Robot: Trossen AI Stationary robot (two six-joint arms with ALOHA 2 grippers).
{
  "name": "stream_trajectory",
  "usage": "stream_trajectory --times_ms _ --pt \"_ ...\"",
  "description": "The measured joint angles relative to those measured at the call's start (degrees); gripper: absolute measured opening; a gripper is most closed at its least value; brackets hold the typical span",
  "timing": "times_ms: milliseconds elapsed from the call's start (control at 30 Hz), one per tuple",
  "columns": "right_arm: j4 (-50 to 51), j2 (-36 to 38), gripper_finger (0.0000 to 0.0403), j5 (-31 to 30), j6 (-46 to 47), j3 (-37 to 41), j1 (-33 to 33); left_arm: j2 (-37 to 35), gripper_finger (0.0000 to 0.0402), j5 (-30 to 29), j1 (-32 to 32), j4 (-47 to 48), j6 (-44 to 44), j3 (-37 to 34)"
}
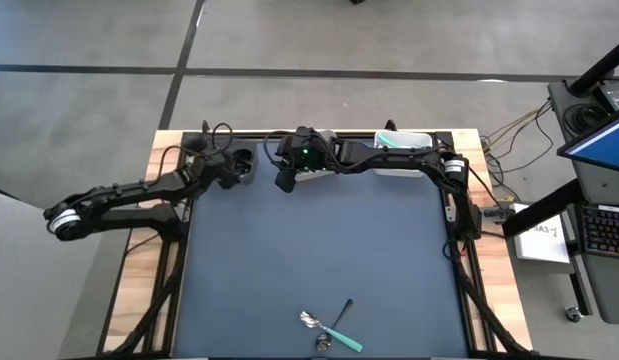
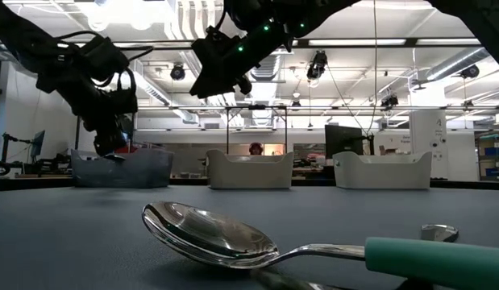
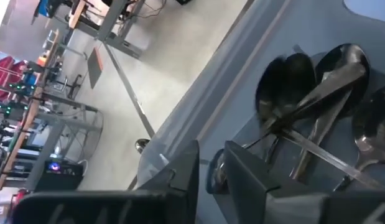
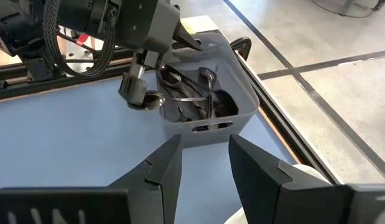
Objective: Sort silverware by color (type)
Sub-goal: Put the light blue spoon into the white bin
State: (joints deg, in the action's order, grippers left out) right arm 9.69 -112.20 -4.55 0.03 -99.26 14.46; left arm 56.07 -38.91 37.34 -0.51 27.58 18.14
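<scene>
- Seen from the high view, the last loose silverware [image 1: 331, 327] lies near the front edge of the table [image 1: 319, 250], well apart from both arms: a teal-handled spoon [image 1: 341, 338] crossed with a dark-handled piece [image 1: 341, 312]. The left gripper [image 1: 239, 168] hangs over the dark grey bin [image 1: 242, 163] at the back left; the right gripper [image 1: 286, 178] is at the middle white bin [image 1: 311, 170]. Another white bin [image 1: 403, 141] at the back right holds something teal.
- At table height, the low view shows the spoon's bowl [image 2: 209, 234] as polished, mirror-bright metal, joined by a thin neck to a matte teal handle [image 2: 434, 258]. Judged from this, each piece is light, rigid and not fragile; the metal head looks slippery and lies low against the table, so the thicker plastic handle seems the better place to take hold.
- Through the left wrist view, shiny metal spoons [image 3: 316, 93] lie heaped and crossed in the grey bin, just past the left jaws. Those show a narrow gap with a spoon's bowl visible between them; whether it is fully released cannot be told.
- From the right wrist view, the right jaws stand apart and empty, facing the grey bin [image 4: 242, 93] and the left gripper [image 4: 139, 93] above its rim.
</scene>
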Motion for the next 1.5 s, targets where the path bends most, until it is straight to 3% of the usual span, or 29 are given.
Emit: stream_trajectory --times_ms 133,233,367,500,600,700,867,1067,1300,1500 --pt "0.0 0.0 0.0123 0.0 0.0 0.0 0.0 0.32 0.0083 0.45 0.0 0.3 -3.49 1.98" --pt "0.29 0.0 0.0123 0.0 1.55 0.0 0.0 0.35 0.0094 6.07 0.0 1.64 -9.32 5.28" --pt "5.25 0.15 0.0123 0.09 12.33 0.0 0.41 0.4 0.0094 27.23 -0.01 3.29 -20.16 11.25" --pt "17.95 0.89 0.0123 0.06 19.78 0.02 1.05 1.33 0.0086 49.82 -0.07 4.76 -28.9 16.12" --pt "29.23 1.18 0.0123 -0.06 23.37 0.02 1.0 2.64 0.0081 59.79 -0.05 8.27 -35.81 18.04" --pt "40.44 1.18 0.0123 0.08 26.45 0.14 -0.21 4.02 0.0079 65.58 -0.58 13.31 -38.19 18.33" --pt "48.62 1.18 0.0123 1.09 29.97 1.95 -5.01 4.58 0.0079 68.79 -3.73 13.58 -39.29 14.99" --pt "49.13 1.18 0.0123 9.37 30.19 2.71 -12.16 4.39 0.0079 69.57 -11.38 12.22 -42.17 12.02" --pt "49.11 1.18 0.0123 12.33 30.63 2.76 -18.52 4.37 0.0079 69.09 -23.18 -3.6 -48.42 10.25" --pt "47.34 1.16 0.0123 12.09 46.86 2.96 -26.09 4.37 0.0079 64.05 -32.05 -11.66 -52.49 10.8"
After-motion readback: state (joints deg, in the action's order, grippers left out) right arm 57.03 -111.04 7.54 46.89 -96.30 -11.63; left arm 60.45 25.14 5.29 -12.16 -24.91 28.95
